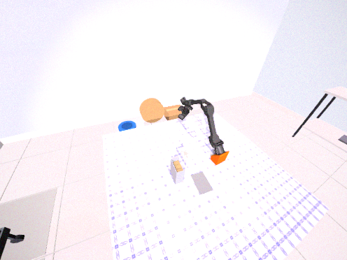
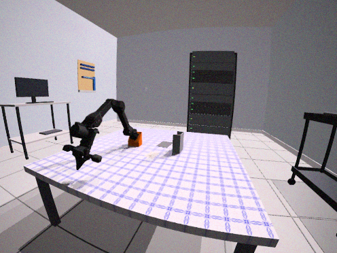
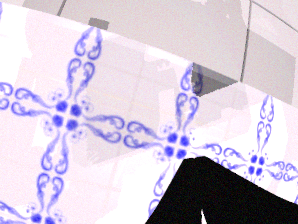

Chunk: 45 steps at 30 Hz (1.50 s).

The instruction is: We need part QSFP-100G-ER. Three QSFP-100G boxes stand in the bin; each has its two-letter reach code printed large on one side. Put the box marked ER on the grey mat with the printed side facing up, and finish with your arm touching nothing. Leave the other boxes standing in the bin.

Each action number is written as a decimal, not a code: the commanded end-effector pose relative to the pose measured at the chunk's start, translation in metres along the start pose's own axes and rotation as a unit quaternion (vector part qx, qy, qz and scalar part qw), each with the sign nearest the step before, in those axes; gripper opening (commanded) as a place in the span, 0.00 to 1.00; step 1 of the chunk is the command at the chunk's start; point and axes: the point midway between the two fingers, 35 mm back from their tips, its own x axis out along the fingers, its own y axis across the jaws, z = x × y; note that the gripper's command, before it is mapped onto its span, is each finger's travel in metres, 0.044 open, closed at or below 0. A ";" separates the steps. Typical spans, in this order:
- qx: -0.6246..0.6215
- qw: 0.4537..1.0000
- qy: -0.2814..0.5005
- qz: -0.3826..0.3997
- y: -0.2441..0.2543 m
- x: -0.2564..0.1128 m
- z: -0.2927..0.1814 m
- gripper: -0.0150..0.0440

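Note:
The bin [image 1: 178, 177] [image 2: 176, 145] is a narrow, tall grey holder standing on the table. Tan box tops [image 1: 178, 165] show inside its upper opening in the top view; I cannot count them surely, and no reach code is readable. The flat grey mat [image 1: 201, 182] [image 2: 164, 144] lies beside the bin, with nothing on it. My gripper [image 1: 181, 117] [image 2: 79, 166] [image 3: 194, 167] is shut and empty. It hangs above the table near one edge, well away from the bin and the mat, fingers pointing down in the exterior view.
The arm's orange base [image 1: 220, 158] [image 2: 135, 140] stands on the table [image 1: 147, 210] [image 2: 204, 190], near the mat. A faint pale patch [image 2: 153, 155] shows on the cloth near the bin. A blue ring-shaped thing [image 1: 126, 126] and tan shapes [image 1: 152, 110] show beyond the table.

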 end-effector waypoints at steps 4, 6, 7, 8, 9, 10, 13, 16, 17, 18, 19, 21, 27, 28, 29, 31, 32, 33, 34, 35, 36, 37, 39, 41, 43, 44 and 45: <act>-0.005 0.999 -0.006 0.040 0.043 0.007 0.005 0.25; -0.007 0.999 -0.008 0.050 0.054 0.007 0.007 0.25; -0.008 0.998 -0.010 0.055 0.059 0.007 0.008 0.25; -0.009 0.998 -0.011 0.060 0.065 0.007 0.008 0.25; -0.010 0.998 -0.012 0.065 0.070 0.006 0.009 0.25; -0.011 0.997 -0.013 0.070 0.076 0.006 0.010 0.25; -0.014 0.996 -0.014 0.085 0.093 0.006 0.010 0.25; -0.018 0.995 -0.015 0.100 0.110 0.004 0.011 0.25; -0.020 0.994 -0.016 0.104 0.116 0.004 0.011 0.25; -0.021 0.994 -0.016 0.109 0.122 0.003 0.011 0.25; -0.022 0.993 -0.017 0.114 0.128 0.002 0.011 0.25; -0.028 0.992 -0.017 0.123 0.139 0.000 0.010 0.25; -0.047 0.988 -0.019 0.147 0.172 -0.008 0.009 0.25; -0.050 0.987 -0.019 0.151 0.177 -0.010 0.008 0.25; -0.054 0.986 -0.020 0.155 0.183 -0.011 0.008 0.25; -0.059 0.984 -0.021 0.167 0.195 -0.015 0.007 0.25; -0.061 0.983 -0.022 0.173 0.201 -0.017 0.007 0.25; -0.064 0.981 -0.022 0.179 0.207 -0.019 0.007 0.25; -0.066 0.980 -0.023 0.185 0.212 -0.021 0.006 0.25; -0.069 0.979 -0.024 0.191 0.218 -0.024 0.006 0.25; -0.071 0.977 -0.024 0.197 0.224 -0.026 0.005 0.25; -0.074 0.976 -0.025 0.203 0.230 -0.029 0.005 0.25; -0.079 0.973 -0.026 0.215 0.242 -0.034 0.004 0.25; -0.083 0.971 -0.026 0.221 0.252 -0.037 0.001 0.25; -0.087 0.970 -0.025 0.227 0.263 -0.041 -0.001 0.25; -0.089 0.969 -0.025 0.230 0.269 -0.043 -0.002 0.25; -0.092 0.968 -0.024 0.233 0.274 -0.045 -0.004 0.25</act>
